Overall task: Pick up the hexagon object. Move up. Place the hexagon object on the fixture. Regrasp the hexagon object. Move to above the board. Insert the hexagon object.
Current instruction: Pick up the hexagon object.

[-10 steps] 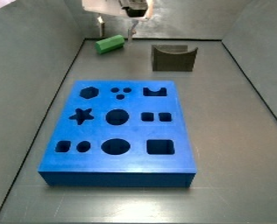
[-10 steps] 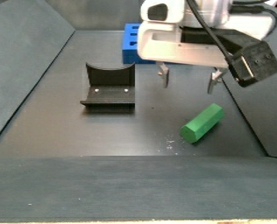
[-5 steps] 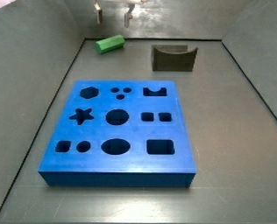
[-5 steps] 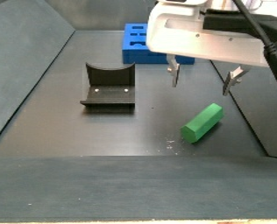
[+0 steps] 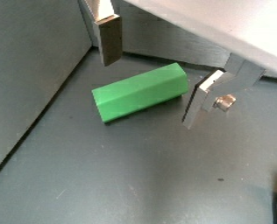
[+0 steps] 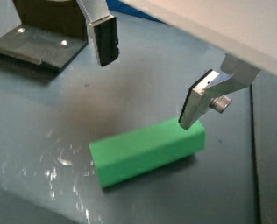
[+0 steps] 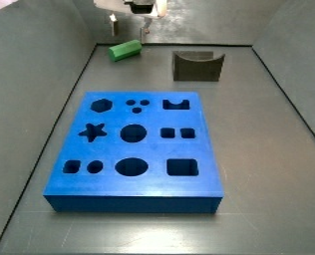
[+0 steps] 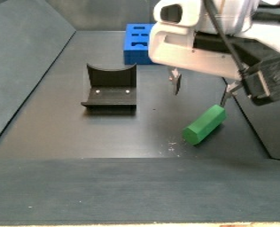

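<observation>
The hexagon object is a bright green peg lying flat on the dark floor, seen in both wrist views (image 5: 138, 92) (image 6: 151, 152) and in both side views (image 7: 125, 49) (image 8: 206, 123). My gripper (image 5: 151, 93) (image 6: 147, 92) (image 8: 202, 91) is open and empty. It hangs just above the peg with one finger on each side, and one fingertip (image 6: 190, 114) is close to the peg's far edge. In a side view the gripper (image 7: 134, 25) is partly cut off by the frame's edge. The fixture (image 7: 196, 66) (image 8: 108, 87) (image 6: 36, 48) stands apart from the peg. The blue board (image 7: 134, 202) (image 8: 136, 44) lies beyond it.
Grey side walls (image 7: 67, 90) enclose the dark floor. The peg lies near a wall's corner (image 5: 59, 79). Pale scuffs mark the floor beside the peg (image 6: 65, 162).
The gripper has shifted sideways to stand over the green peg and has stayed at the same height. Its jaws stay open. The peg, fixture and board have not moved.
</observation>
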Controlling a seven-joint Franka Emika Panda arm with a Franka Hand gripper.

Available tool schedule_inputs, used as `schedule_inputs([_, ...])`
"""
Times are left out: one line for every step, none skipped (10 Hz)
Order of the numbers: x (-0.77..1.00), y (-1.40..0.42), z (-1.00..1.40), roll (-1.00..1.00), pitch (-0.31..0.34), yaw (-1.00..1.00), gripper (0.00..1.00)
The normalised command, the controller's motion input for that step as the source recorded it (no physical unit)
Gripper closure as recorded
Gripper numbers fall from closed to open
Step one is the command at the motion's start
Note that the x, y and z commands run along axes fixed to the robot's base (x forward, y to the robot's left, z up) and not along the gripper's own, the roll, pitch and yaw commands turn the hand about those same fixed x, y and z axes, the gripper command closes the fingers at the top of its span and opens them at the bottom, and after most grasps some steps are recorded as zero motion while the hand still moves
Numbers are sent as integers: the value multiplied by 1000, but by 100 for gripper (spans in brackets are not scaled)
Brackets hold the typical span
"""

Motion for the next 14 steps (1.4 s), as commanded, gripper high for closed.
schedule_inputs([-297, 660, -657, -486, -40, 69, 0])
schedule_inputs([-20, 0, -86, -131, 0, 0, 0])
schedule_inputs([0, -131, -160, 74, -3, 0, 0])
schedule_inputs([211, -74, -980, 0, 20, -369, 0])
schedule_inputs([191, -69, -963, 0, 37, -423, 0])
schedule_inputs([0, 0, 0, 0, 0, -97, 0])
schedule_inputs([0, 0, -234, -9, -74, 0, 0])
schedule_inputs([-314, 323, -711, -434, -234, 0, 0])
schedule_inputs([0, 103, -200, -220, -89, 0, 0])
schedule_inputs([-17, 0, -9, 0, 0, 0, 0])
schedule_inputs([-46, 0, -117, 0, 0, 0, 0])
schedule_inputs([0, 0, 0, 0, 0, 0, 100])
schedule_inputs([0, 0, 0, 0, -6, 0, 100])
schedule_inputs([0, -11, -11, 0, 0, 0, 100])
